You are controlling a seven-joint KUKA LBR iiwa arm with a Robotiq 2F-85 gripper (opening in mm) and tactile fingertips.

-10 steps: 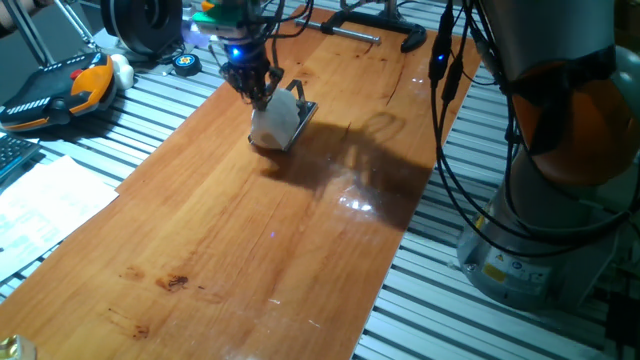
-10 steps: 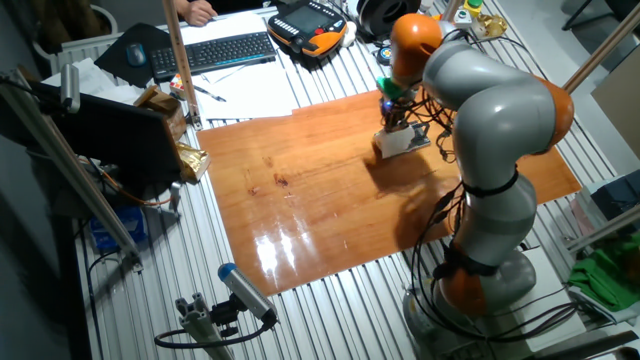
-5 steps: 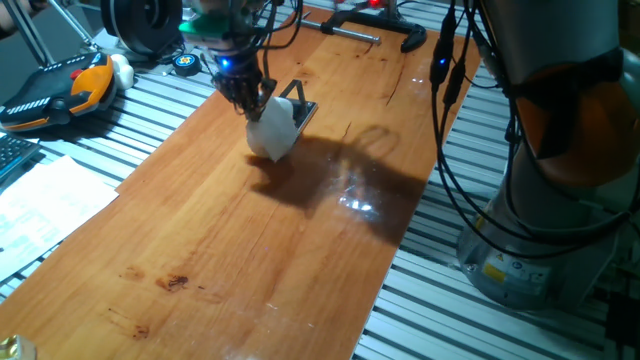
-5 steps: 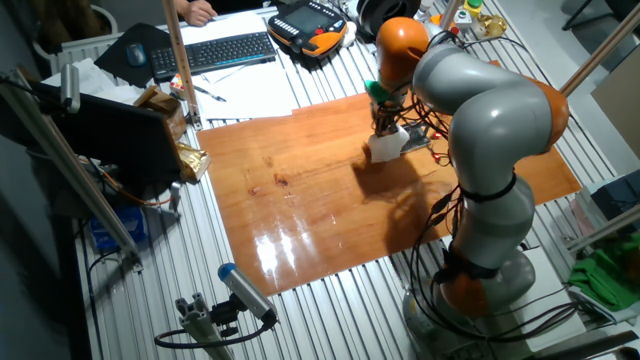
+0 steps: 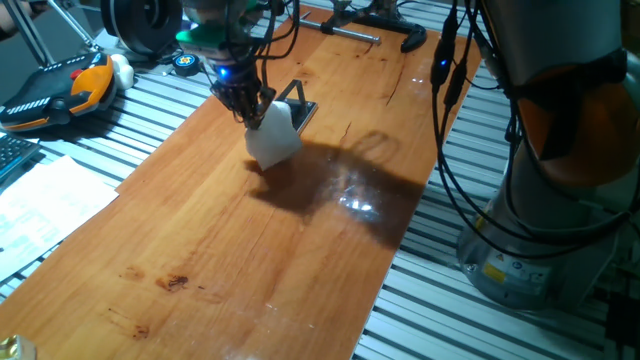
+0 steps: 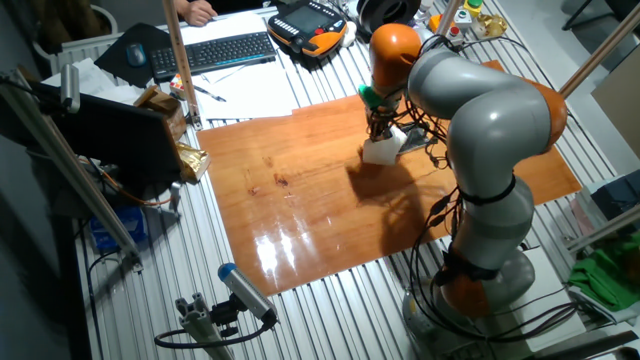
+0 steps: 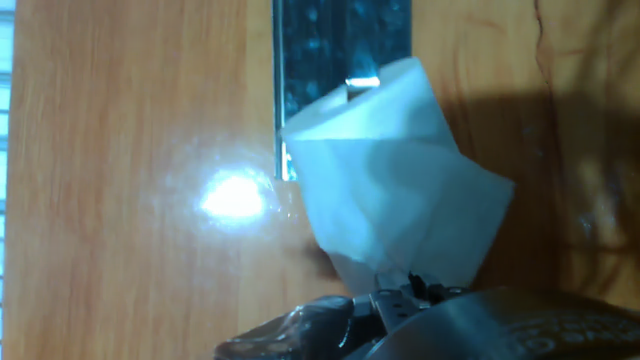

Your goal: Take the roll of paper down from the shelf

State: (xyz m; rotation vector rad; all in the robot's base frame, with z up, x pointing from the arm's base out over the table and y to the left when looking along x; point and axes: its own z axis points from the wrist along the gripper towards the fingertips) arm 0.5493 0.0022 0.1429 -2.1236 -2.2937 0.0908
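A black two-finger gripper (image 5: 250, 100) is closed on the loose end of a small white cylindrical roll of tissue paper (image 5: 271, 139). The roll hangs tilted directly beneath the fingers, beside the low dark grey metal tray-like shelf (image 5: 300, 106), above the brown wooden tabletop (image 5: 200, 230).

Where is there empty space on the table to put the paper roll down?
The wooden board is bare from the roll of paper in the pincer forward to its near edge. It is crowded behind, by the shelf.

Glossy wood table (image 5: 250, 240), matt (soft) paper roll (image 5: 272, 135)
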